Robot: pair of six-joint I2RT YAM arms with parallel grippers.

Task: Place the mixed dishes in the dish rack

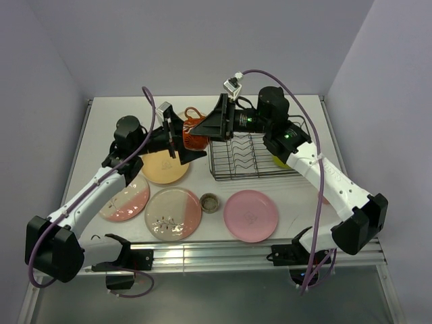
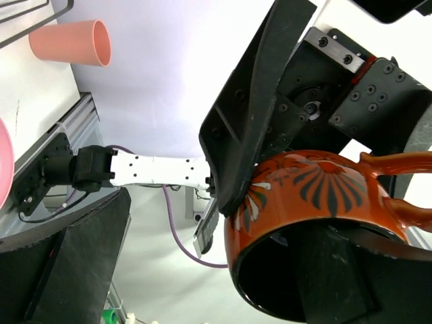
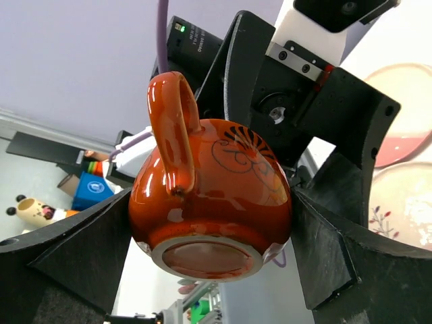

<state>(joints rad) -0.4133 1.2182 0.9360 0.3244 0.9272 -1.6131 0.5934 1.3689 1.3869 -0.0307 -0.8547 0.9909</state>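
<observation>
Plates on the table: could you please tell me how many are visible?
5: yellow-orange plate at back left, cream-and-pink plate far left, sprig plate front centre, pink plate front right, cream plate at the back behind the mug. Arms may hide others.
</observation>
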